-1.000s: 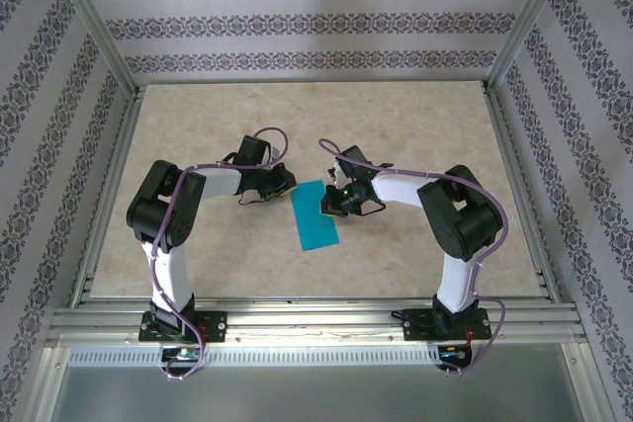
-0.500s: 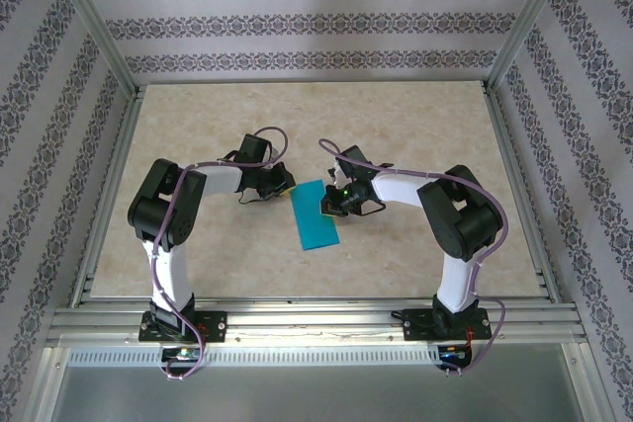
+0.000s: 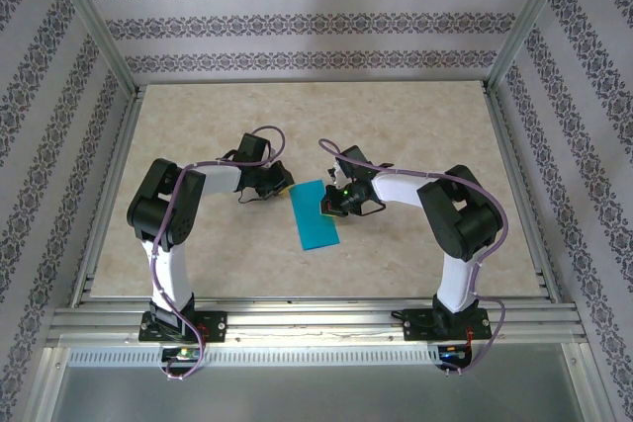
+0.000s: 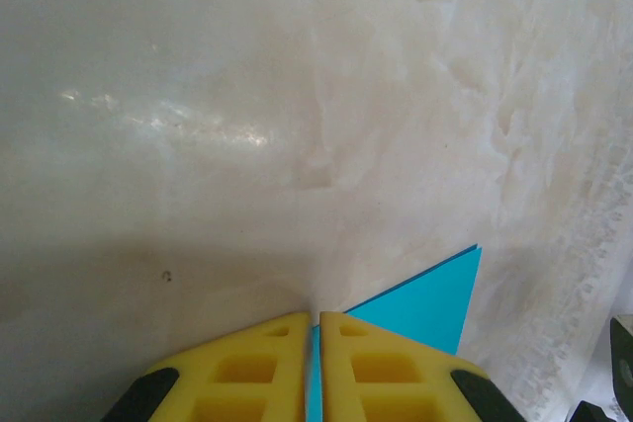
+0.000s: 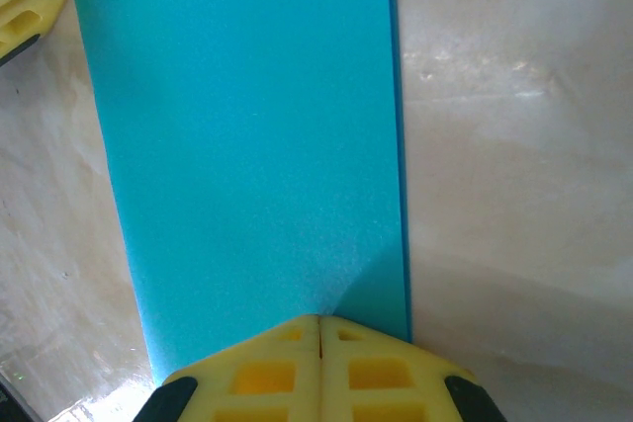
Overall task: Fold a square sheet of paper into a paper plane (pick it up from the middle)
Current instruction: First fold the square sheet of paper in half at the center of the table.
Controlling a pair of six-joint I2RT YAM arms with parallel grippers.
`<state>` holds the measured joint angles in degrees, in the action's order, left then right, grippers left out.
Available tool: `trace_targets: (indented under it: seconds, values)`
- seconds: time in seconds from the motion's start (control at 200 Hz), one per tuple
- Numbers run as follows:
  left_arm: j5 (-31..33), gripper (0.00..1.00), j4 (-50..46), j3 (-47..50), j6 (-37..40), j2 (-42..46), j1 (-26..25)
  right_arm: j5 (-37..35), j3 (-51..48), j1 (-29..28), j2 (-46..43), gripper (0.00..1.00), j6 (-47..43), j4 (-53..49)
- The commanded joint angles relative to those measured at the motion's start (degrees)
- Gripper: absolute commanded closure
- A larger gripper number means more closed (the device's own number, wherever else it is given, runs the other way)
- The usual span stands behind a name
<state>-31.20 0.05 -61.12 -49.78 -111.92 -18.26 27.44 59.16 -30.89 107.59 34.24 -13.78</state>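
- The marbled tabletop (image 3: 198,264) carries the square sheet of paper (image 5: 247,145), folded in half.
- The left tool (image 4: 316,321) is at the sheet's far corner, likely to fold it over.
- The right tool (image 5: 318,321), fingers together, pins the sheet's right edge steady.

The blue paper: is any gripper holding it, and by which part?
Only the right gripper holds the folded blue paper, near its right edge; the left gripper is still part open at its far left corner.
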Motion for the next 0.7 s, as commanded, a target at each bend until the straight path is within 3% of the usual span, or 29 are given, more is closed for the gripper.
trace_targets:
  seconds: [0.0, 0.335, 0.694]
  values:
    - [8.43, 0.86, -1.54, 0.01, 0.21, -0.27, 2.71, -5.05, -2.83, 0.16, 2.76, 1.0, -0.93, -7.82]
    - [5.7, 0.84, -3.33, -2.62, 1.18, 1.44, 2.95, -4.77, -2.79, 0.24, 2.75, 1.0, -1.01, -7.8]
    - [0.68, 0.81, -5.83, 0.76, 2.08, 13.19, 1.02, -4.24, -1.89, 0.22, 2.56, 1.0, -0.8, -7.73]
